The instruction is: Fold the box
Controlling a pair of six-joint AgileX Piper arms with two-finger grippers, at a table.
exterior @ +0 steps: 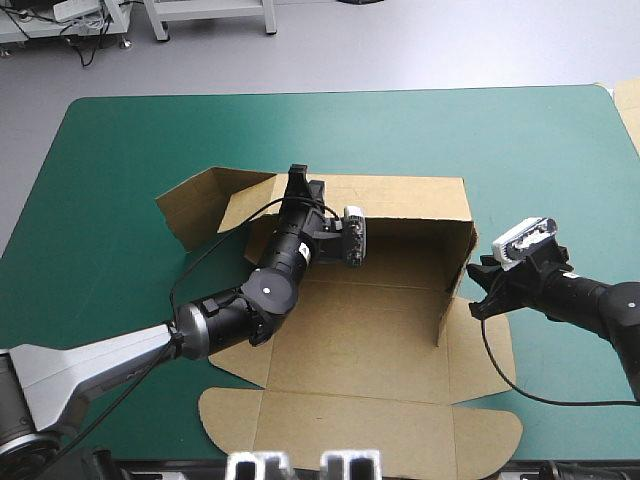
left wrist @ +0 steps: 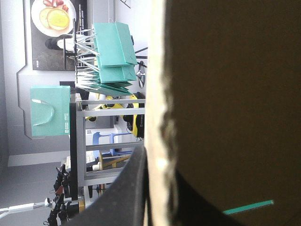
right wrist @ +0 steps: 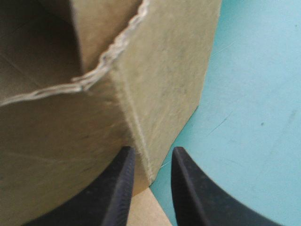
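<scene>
The brown box [exterior: 370, 330] lies in the middle of the teal-green table with its far wall and right wall raised; its near panels and flaps lie flat. My left gripper [exterior: 298, 185] is at the top of the far wall, near that wall's left end. In the left wrist view the board's edge [left wrist: 157, 122] runs between the black fingers [left wrist: 131, 188], so the left gripper [left wrist: 157, 202] is shut on it. My right gripper [exterior: 476, 290] is at the right wall's outer side. There the folded corner of the board [right wrist: 141, 117] sits beside the partly open, empty fingers of the right gripper [right wrist: 151, 153].
A loose left side flap [exterior: 200, 200] stands slanted off the far wall's left end. A strip of more pale board [exterior: 628, 105] shows at the table's far right edge. Bare teal-green cover [exterior: 120, 200] surrounds the box.
</scene>
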